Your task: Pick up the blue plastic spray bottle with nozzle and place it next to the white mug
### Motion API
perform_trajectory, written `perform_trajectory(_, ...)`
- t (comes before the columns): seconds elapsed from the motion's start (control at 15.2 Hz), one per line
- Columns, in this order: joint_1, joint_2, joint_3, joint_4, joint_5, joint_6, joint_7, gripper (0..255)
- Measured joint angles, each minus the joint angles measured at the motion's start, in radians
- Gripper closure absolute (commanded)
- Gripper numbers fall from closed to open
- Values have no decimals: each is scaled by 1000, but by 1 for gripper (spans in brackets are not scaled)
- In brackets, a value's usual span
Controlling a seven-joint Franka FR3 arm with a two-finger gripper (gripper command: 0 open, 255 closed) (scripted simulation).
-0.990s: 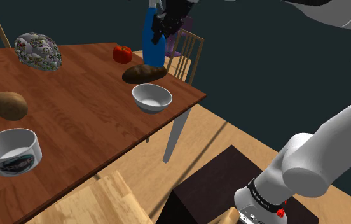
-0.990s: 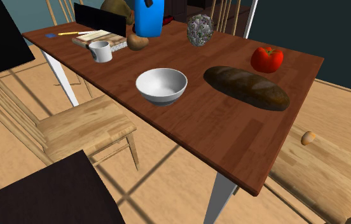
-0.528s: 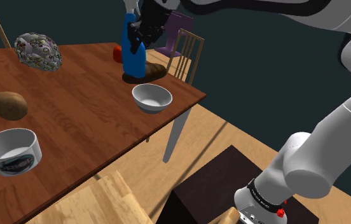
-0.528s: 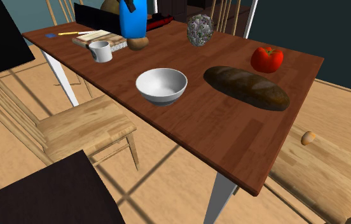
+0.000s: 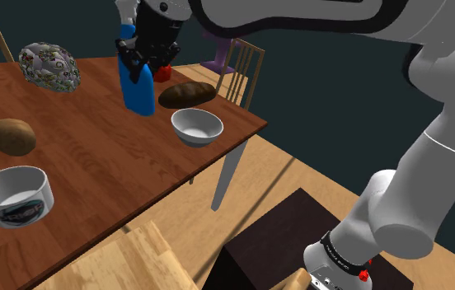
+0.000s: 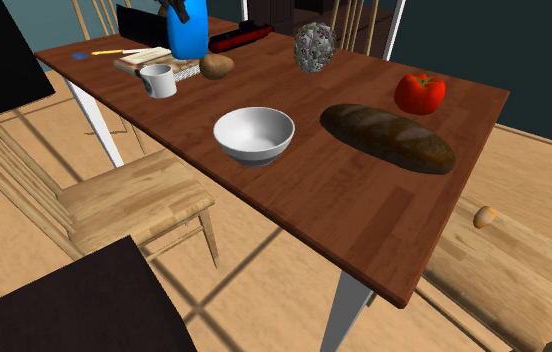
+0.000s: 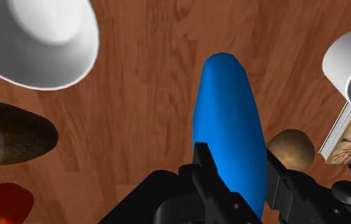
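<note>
- Shoulder view: the black gripper [image 5: 147, 51] is clamped on the upper part of the blue spray bottle [image 5: 139, 86]. The bottle is upright over the wooden table [image 5: 94, 165], near the bread loaf [image 5: 186, 94]. The white bowl [image 5: 197, 126] sits nearer the table's edge.
- Second exterior view: the bottle is at the table's far end, just behind the white mug [image 6: 159, 80] and the book [image 6: 146, 62], beside the potato [image 6: 216, 66].
- Wrist view: both fingers [image 7: 204, 170] press the bottle's blue sides. The mug and potato lie on one side of it, the bowl on the other.
</note>
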Motion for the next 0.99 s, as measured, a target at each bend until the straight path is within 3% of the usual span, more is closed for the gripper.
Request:
perform_trajectory(0.66,168,242,48,222,-173,-53,230,255)
perform_trajectory(0.99,173,259,44,178,-191,2,258,255)
